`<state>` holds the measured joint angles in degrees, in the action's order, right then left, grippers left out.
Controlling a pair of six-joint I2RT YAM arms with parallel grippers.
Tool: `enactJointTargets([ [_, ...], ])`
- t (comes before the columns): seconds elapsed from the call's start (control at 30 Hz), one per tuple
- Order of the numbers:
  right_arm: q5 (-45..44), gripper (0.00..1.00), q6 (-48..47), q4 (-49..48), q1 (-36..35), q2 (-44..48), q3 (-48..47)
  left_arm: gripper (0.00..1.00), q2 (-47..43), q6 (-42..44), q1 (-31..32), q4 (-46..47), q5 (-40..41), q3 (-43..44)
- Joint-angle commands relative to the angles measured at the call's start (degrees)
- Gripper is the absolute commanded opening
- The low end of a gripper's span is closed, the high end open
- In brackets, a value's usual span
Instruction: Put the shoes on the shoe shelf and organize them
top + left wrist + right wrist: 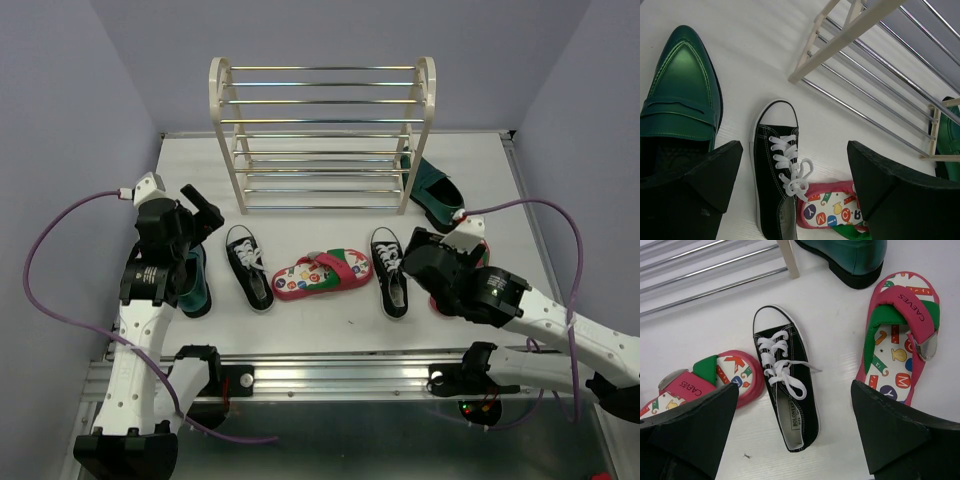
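The cream-white shoe shelf [322, 135] stands at the back with nothing on its rods. In front lie a black sneaker [248, 266], a red-strapped flip-flop [322, 274] and the second black sneaker [390, 270]. One teal-green dress shoe [192, 285] lies at the left, the other [436, 190] by the shelf's right side. My left gripper [200, 220] is open and empty, hovering between the green shoe [680, 100] and the sneaker [775, 175]. My right gripper [425, 255] is open and empty above the right sneaker [785, 385]. The second flip-flop [900, 335] lies to its right.
Purple cables loop from both arms past the table's left and right sides. The metal rail [330, 375] runs along the near edge. The shelf's rods [875, 90] and side panel [788, 257] are close ahead of both wrists.
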<state>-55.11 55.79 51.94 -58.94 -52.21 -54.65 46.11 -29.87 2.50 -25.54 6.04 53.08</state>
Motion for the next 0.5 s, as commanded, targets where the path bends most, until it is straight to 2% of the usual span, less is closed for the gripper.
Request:
enactJointTargets([
  [0.0,-2.64,1.00,-2.17,-3.34,-0.30,-0.09,-2.12,0.99,-0.23,0.51,-0.22,2.69,-0.51,1.15],
  [0.17,3.77,1.00,-8.32,-6.31,-0.30,0.35,-0.20,0.99,-1.37,0.34,-0.22,3.13,-0.86,1.06],
  [0.27,11.75,1.00,-11.21,-8.17,-0.30,-1.49,2.00,0.99,-1.55,0.60,-0.22,3.04,-1.12,0.71],
  [0.37,15.11,1.00,-13.25,-7.91,-0.30,-8.07,3.41,0.99,-1.20,1.12,-0.22,3.83,-2.34,0.18],
  [0.47,13.89,1.00,-9.74,-5.81,-0.30,-14.40,3.24,0.99,-0.58,1.30,-0.22,4.18,-3.31,-0.52],
])
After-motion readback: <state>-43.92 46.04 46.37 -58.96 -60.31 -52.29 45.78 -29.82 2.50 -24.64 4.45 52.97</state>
